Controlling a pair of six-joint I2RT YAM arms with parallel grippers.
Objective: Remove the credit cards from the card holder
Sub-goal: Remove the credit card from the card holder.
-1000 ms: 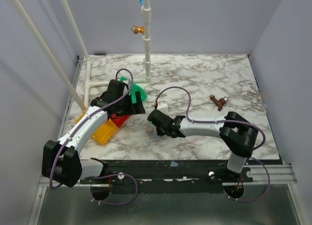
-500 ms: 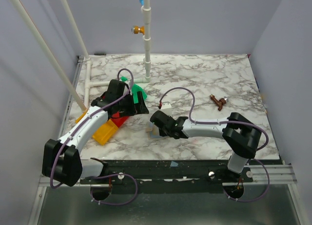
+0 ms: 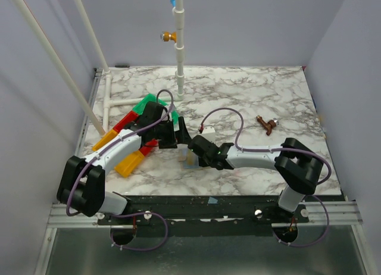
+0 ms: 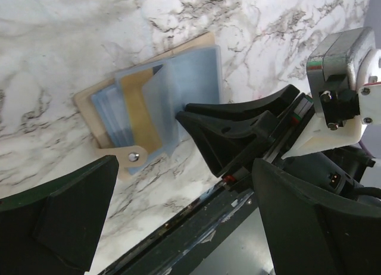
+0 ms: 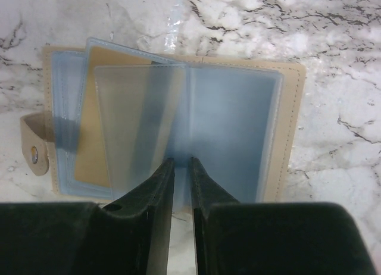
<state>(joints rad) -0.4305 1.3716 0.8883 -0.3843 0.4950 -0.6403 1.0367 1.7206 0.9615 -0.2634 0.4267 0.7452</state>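
Swung right off the coloured trays (image 3: 128, 163) since a second ago: left end effector (image 3: 172, 135), fingers wide apart, above the card holder (image 5: 292, 126). Holder lying open on the marbled desk (image 3: 250, 96), tan-gold credit card (image 5: 89, 150) in a clear sleeve. Right end effector (image 5: 178, 168) nearly together at the middle sleeve; grip unclear. Lilac walls, white pipe post (image 3: 179, 49) behind.

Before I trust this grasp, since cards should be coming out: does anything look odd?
Yes. The right gripper pinches a clear sleeve of the open card holder, apparently empty, while the tan-gold card sits in the sleeve beneath, untouched.
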